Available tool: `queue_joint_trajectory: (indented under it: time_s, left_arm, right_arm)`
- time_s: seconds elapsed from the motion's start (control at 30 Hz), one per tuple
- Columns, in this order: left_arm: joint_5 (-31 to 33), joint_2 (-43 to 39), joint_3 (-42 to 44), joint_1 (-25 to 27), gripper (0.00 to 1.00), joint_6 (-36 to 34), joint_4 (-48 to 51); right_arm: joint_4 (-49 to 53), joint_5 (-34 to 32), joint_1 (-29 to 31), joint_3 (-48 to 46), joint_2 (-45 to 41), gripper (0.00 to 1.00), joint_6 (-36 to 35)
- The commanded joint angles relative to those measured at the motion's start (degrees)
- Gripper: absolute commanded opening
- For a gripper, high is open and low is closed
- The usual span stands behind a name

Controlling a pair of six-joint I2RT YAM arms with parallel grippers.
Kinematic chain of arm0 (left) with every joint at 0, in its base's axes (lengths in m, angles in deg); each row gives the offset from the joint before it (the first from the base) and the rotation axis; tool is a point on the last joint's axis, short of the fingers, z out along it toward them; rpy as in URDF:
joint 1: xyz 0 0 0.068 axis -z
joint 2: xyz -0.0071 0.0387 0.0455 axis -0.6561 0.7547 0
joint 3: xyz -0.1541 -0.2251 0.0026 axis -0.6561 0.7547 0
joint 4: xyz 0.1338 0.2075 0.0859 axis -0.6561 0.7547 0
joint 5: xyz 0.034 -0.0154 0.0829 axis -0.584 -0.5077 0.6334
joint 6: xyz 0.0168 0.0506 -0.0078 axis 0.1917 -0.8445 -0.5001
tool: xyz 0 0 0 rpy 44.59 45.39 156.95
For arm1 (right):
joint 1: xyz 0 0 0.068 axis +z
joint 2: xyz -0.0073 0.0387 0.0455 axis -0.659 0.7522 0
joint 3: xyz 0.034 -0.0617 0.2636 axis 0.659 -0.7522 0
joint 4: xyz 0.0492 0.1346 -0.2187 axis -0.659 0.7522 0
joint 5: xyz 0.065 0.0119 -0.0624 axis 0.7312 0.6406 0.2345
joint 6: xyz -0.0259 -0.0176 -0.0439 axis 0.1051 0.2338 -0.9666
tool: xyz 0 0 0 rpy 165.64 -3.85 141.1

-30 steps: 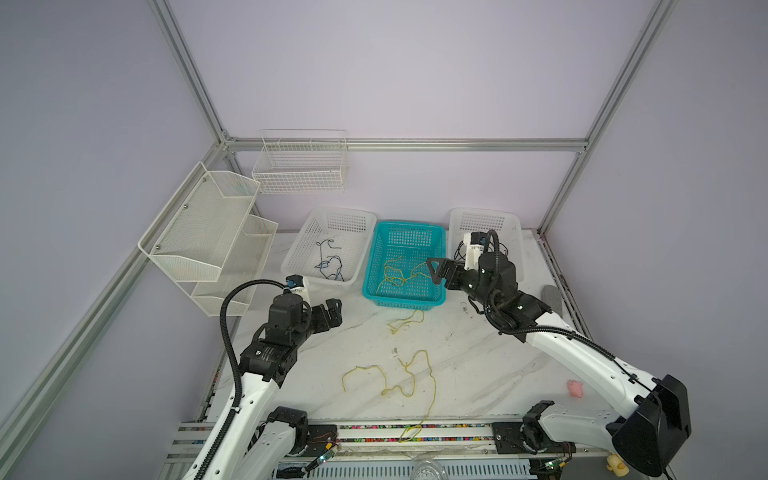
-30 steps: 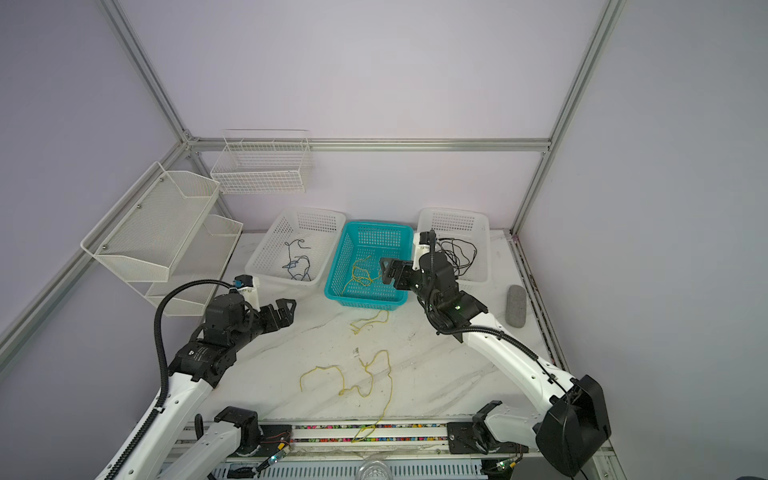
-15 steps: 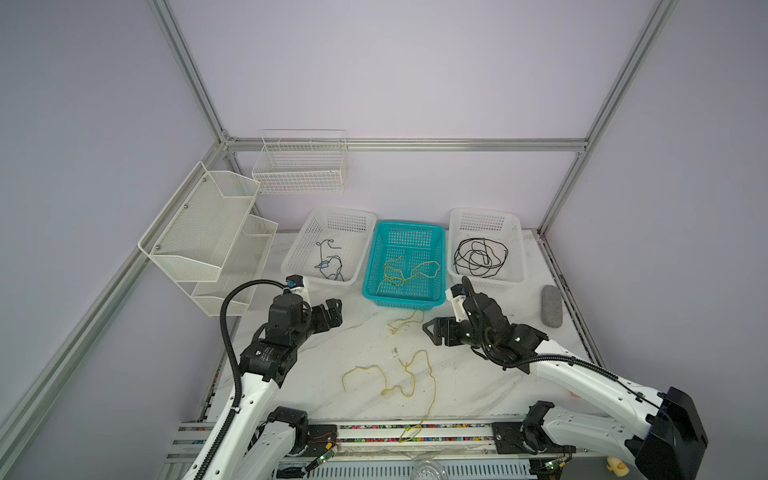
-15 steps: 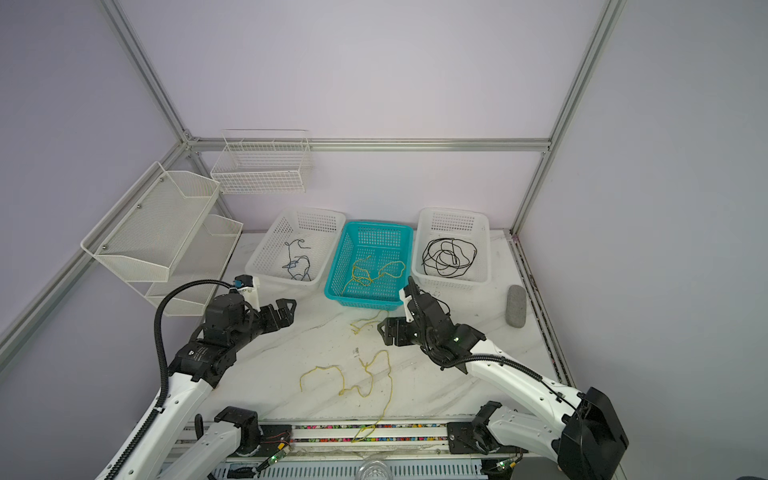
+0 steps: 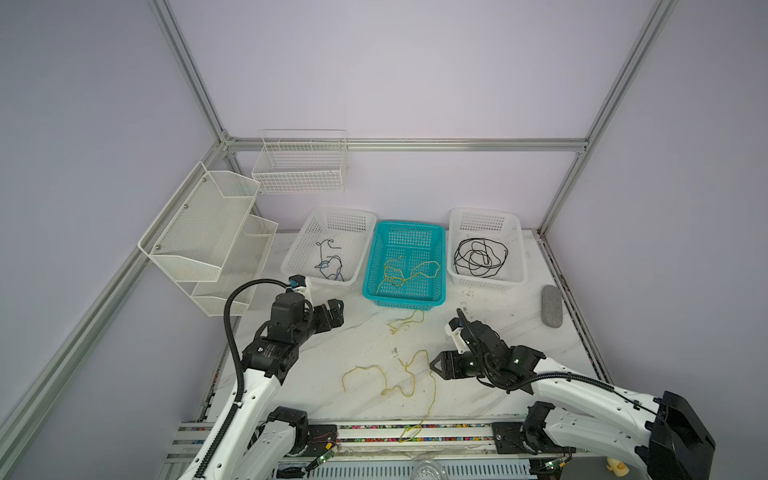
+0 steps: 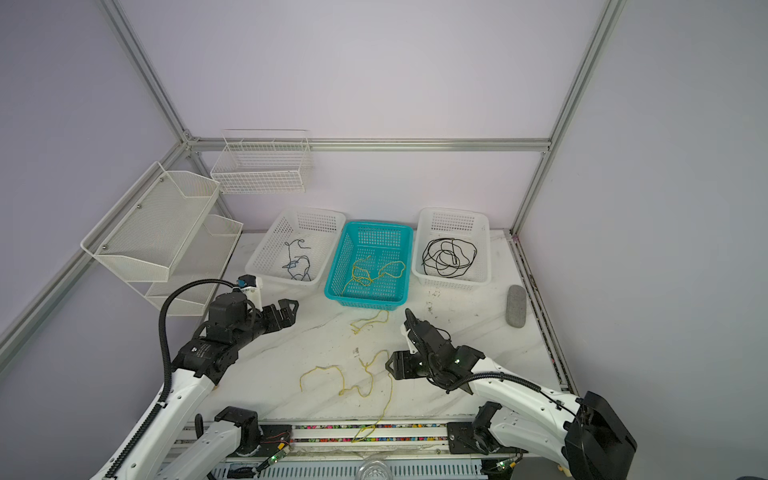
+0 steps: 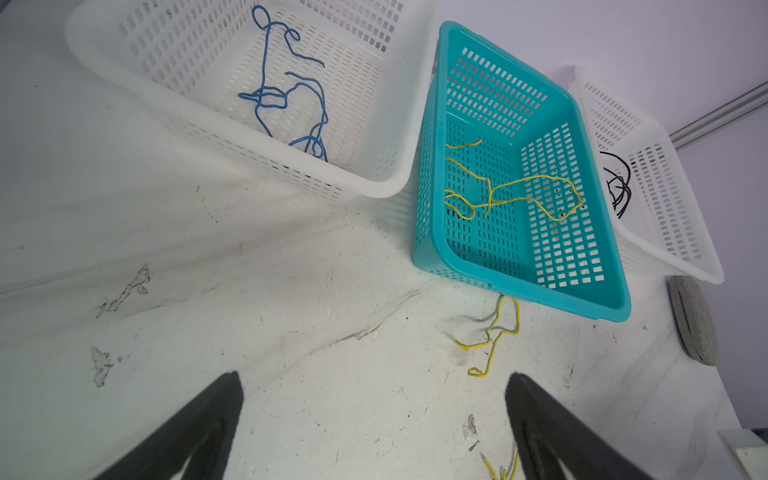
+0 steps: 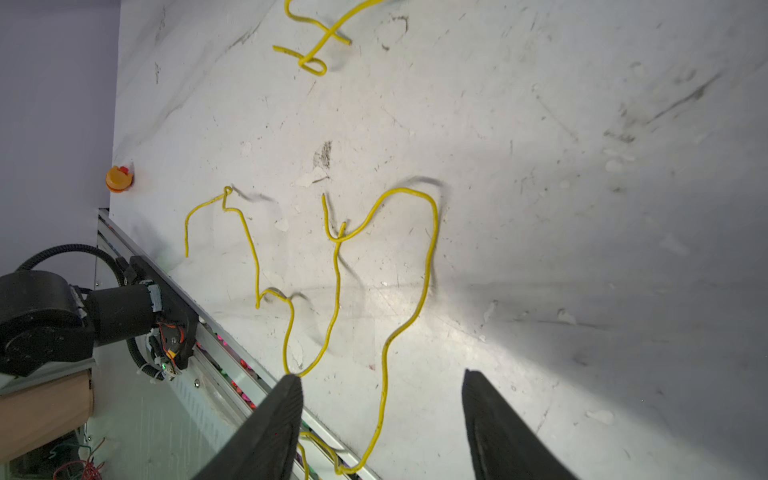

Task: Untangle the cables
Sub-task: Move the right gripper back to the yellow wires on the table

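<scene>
A long yellow cable (image 5: 411, 374) snakes over the white table near its front; its end hangs over the front rail. My right gripper (image 5: 432, 365) sits low just right of it, open. In the right wrist view one strand of this cable (image 8: 424, 282) runs between the spread fingers (image 8: 286, 399), and the gripper (image 8: 380, 376) holds nothing. A short yellow cable (image 5: 405, 324) lies below the teal basket (image 5: 370, 286), which holds another yellow cable (image 5: 409, 272). My left gripper (image 5: 338, 309) hovers open and empty at the left (image 7: 374, 376).
A left white basket (image 5: 299, 253) holds a blue cable (image 5: 330, 264); a right white basket (image 5: 521, 266) holds a black cable (image 5: 480, 257). A grey oblong pad (image 5: 552, 306) lies at the table's right edge. Wire racks (image 5: 208, 232) hang on the left wall.
My right arm has swung from the baskets at the back down to the front of the table, beside the long yellow cable. The left arm has not moved.
</scene>
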State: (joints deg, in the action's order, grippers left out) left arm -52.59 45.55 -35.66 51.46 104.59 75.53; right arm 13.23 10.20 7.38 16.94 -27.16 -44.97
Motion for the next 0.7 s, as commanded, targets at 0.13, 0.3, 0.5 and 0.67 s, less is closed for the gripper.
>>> queue_joint_trajectory:
  time_s: [0.13,0.3,0.5,0.67]
  left_arm:
    - [-1.28,0.07,2.08,-0.13,1.0,0.09,-1.14]
    - [-1.42,0.07,2.03,-0.15,1.0,0.0,-0.97]
    - [-1.45,-0.02,1.98,-0.19,1.0,-0.18,-0.84]
    - [-1.69,0.18,2.02,-0.18,1.0,-0.18,-0.89]
  right_arm:
    - [-6.11,1.0,3.84,-0.99,4.37,0.57,2.82]
    - [-7.68,-0.34,4.94,-1.91,6.87,0.52,2.92]
    - [-7.97,-1.64,5.03,-2.59,7.56,0.48,2.61]
    - [-8.79,-1.42,5.15,-2.96,8.87,0.39,2.38]
